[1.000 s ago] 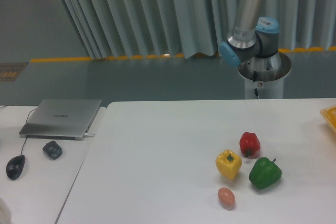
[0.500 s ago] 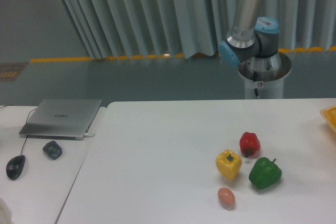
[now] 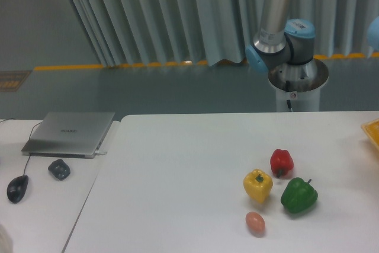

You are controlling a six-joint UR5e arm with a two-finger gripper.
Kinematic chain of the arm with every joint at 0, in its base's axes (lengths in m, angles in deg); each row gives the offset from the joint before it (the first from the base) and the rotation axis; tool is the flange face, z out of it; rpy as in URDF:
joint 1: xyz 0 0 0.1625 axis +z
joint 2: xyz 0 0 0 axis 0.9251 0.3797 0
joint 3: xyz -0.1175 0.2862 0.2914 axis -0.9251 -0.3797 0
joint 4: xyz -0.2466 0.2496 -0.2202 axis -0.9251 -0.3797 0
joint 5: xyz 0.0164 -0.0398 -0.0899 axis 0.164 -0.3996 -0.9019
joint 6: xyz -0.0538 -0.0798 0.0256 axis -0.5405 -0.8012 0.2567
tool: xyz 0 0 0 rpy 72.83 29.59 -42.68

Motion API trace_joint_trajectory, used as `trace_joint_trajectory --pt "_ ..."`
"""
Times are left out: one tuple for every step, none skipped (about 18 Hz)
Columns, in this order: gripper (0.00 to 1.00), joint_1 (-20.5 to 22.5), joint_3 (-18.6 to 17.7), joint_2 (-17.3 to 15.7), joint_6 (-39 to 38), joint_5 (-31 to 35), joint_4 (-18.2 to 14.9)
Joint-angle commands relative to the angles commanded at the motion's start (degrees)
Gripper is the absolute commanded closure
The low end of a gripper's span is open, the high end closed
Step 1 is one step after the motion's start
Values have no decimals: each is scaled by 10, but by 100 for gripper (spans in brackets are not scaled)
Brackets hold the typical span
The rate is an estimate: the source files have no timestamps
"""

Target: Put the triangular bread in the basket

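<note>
Triangular bread is nowhere to be seen in this shot, which is kinda the whole problem. No pale wedge anywhere on the table (image 3: 195,164), so it's either out of frame or hidden, can't say which.

What is there: a yellow bell pepper (image 3: 258,185), a red pepper (image 3: 282,162) and a green pepper (image 3: 298,195) bunched close together on the right half, with a small pinkish egg (image 3: 255,223) just in front of the yellow one. They look like distractors to me, parked between the open middle of the table and the target.

The basket (image 3: 372,131) only pokes in as a yellow-orange corner at the far right edge, well apart from the peppers.

The arm (image 3: 277,22) shows just its elbow and base joints behind the table; the gripper itself is out of view, so I can't tell if it's released or holding something.

Off to the left on a separate desk sit a closed laptop (image 3: 70,133), a mouse (image 3: 17,188) and a small dark gadget (image 3: 58,169), clear of the work area.

My guess is the task hasn't landed in the basket yet.
</note>
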Motion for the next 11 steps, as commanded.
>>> trace_joint_trajectory --pt "0 -4 -1 1 -7 -1 1" --pt "0 -6 -3 0 -8 -1 1" --pt "0 -17 -5 1 -11 1 1" --pt "0 -23 -5 2 -22 1 1" --pt "0 -29 -5 3 -47 1 2" --pt "0 -36 -5 4 -79 0 3" --pt "0 -43 -6 4 -99 0 9" --pt "0 -49 -6 4 -112 0 11" --pt "0 -53 -7 4 -115 1 13" --pt "0 -54 -10 3 -118 1 13" --pt "0 -57 -15 1 -121 1 13"
